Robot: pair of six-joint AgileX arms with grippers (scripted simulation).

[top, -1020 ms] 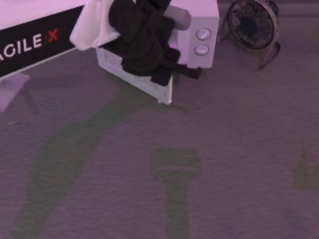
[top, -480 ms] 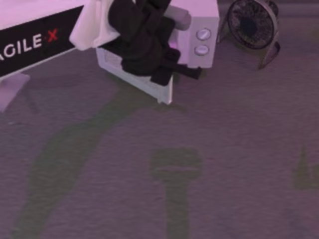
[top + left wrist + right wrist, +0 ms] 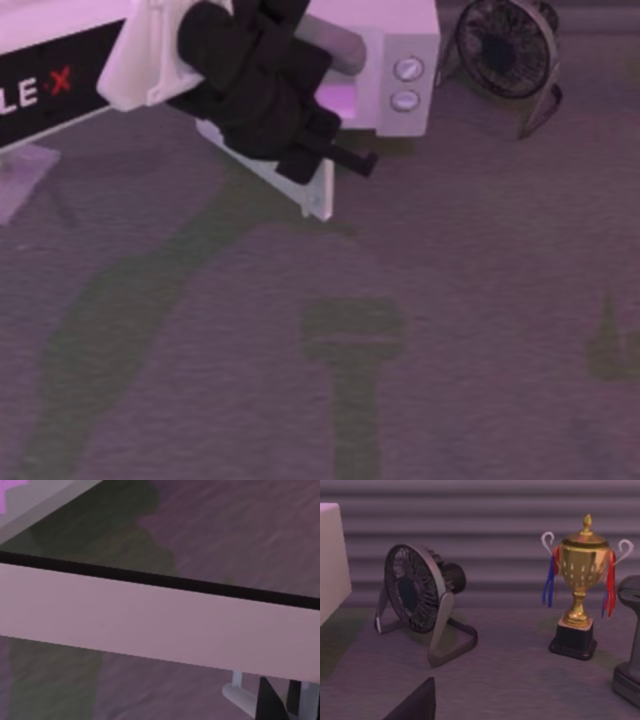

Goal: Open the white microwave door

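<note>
Table [image 3: 450, 330]: grey-purple woven surface, ribbed wall behind. White microwave [image 3: 400, 45] at far edge, door [image 3: 318, 188] swung partly outward; black fan [image 3: 503, 50] beside it, gold trophy [image 3: 579, 580] nearby. Left gripper [image 3: 345, 155] reaches across the door's free edge; grip state cannot be told. Right arm out of sight.

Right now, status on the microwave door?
Left gripper at the door's free edge, left arm over the white microwave. Door swung partly open, cavity showing. Right arm out of top view. Fan beside microwave, clear of the door's swing.
</note>
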